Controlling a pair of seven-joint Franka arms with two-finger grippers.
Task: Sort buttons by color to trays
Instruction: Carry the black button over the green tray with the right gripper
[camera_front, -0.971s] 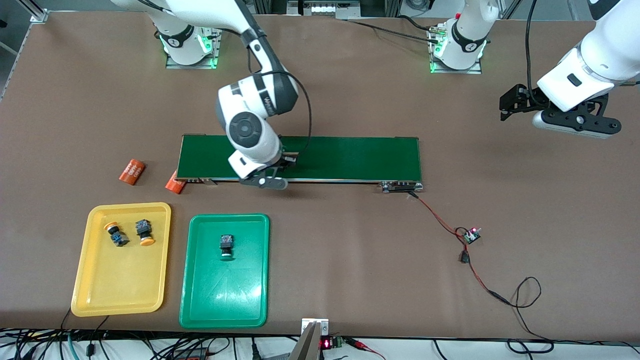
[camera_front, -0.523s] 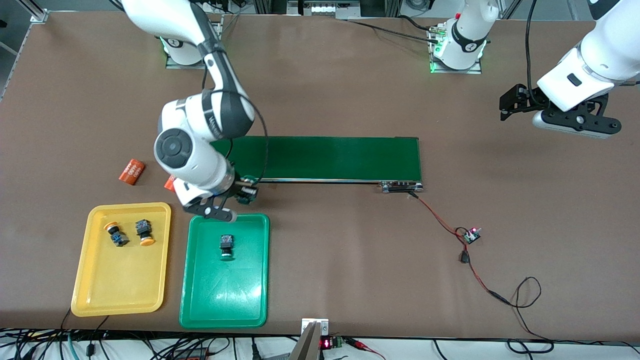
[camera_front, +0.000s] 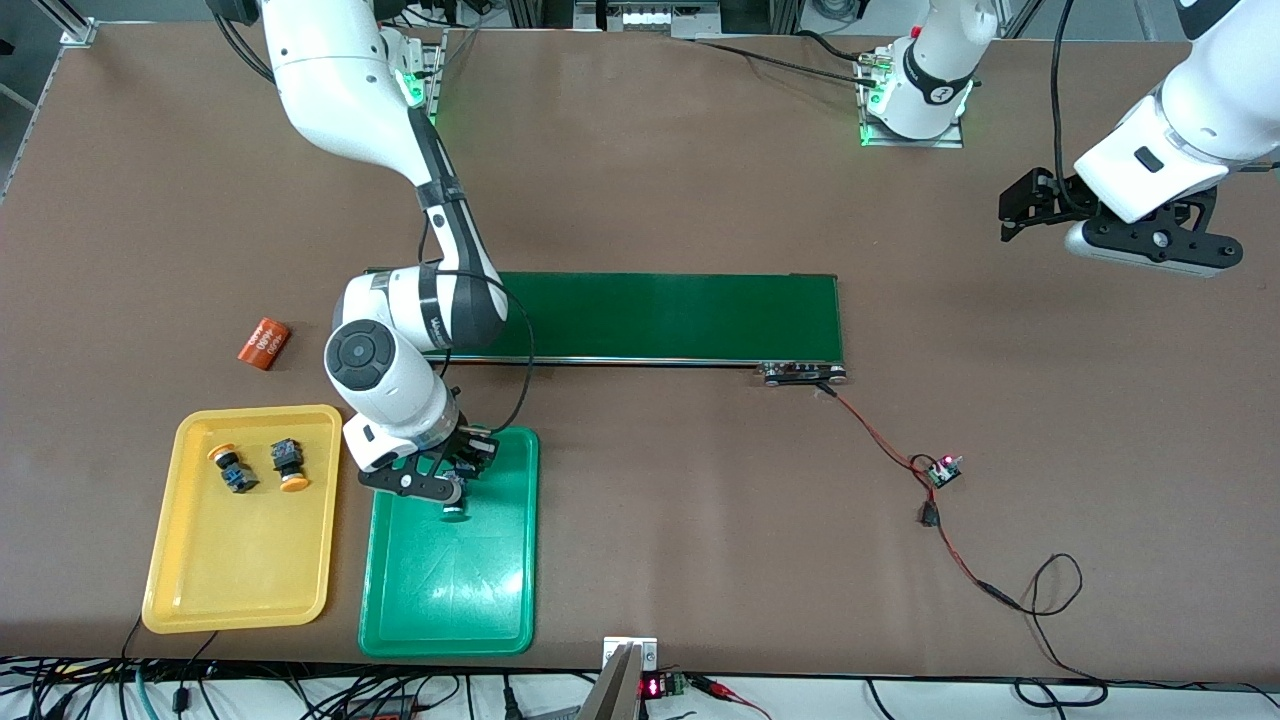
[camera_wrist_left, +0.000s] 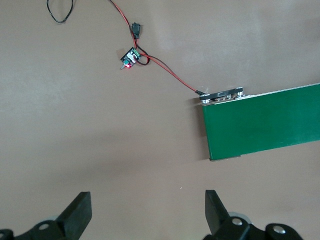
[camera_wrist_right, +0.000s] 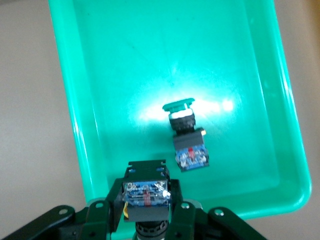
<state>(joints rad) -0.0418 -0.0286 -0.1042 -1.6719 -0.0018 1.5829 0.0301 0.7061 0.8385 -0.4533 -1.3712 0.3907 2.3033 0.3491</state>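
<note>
Right end effector, left-centre of front view, over green tray, clamped on button. Second green button lies in tray. Two yellow buttons in yellow tray. Left end effector waits, fingers wide, over bare counter.

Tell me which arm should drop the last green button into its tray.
Right. Its claw is shut on the green button over the green tray. The left claw waits open, empty, past the conveyor belt.
</note>
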